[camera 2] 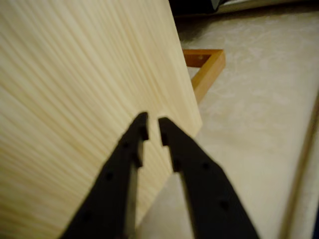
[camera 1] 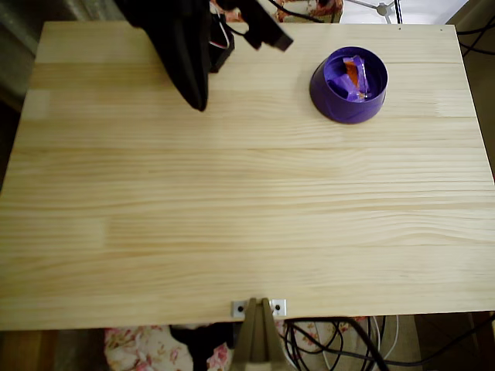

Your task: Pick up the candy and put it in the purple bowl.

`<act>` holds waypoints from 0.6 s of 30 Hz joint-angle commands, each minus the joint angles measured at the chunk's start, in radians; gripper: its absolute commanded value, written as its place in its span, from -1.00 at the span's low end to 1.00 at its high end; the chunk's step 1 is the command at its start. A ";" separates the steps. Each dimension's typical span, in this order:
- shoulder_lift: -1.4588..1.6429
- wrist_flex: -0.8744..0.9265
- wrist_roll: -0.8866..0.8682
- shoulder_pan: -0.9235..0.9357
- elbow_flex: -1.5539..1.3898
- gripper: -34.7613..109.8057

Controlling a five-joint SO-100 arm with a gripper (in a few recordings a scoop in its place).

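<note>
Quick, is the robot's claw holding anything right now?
Black two-finger gripper: nearly closed, holding nothing; a thin gap shows between its fingertips.

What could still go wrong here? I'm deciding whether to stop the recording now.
Little seems at risk. The candy already lies inside the bowl.

1. The bowl sits near the table's far edge in the overhead view; a careless arm sweep might nudge it off.

2. The gripper looks nearly closed with nothing between its tips, near a table edge in the wrist view; lowering there could strike the wood.
</note>
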State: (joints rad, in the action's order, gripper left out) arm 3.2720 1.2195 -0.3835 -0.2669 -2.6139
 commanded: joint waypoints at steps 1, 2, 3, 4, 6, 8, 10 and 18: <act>0.089 -0.018 -0.031 0.035 -0.071 -0.52; 0.089 -0.020 -0.029 0.054 -0.091 -0.52; 0.089 -0.023 -0.023 0.075 -0.112 -0.52; 0.089 -0.028 -0.021 0.100 -0.140 -0.52; 0.089 -0.037 0.017 0.146 -0.201 -0.52; 0.089 -0.037 0.109 0.184 -0.267 -0.52; 0.089 -0.066 0.133 0.212 -0.330 -0.52; 0.091 -0.160 0.259 0.264 -0.511 -0.52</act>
State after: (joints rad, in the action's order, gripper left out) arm 3.3303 1.0876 -0.1304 -0.0123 -3.0910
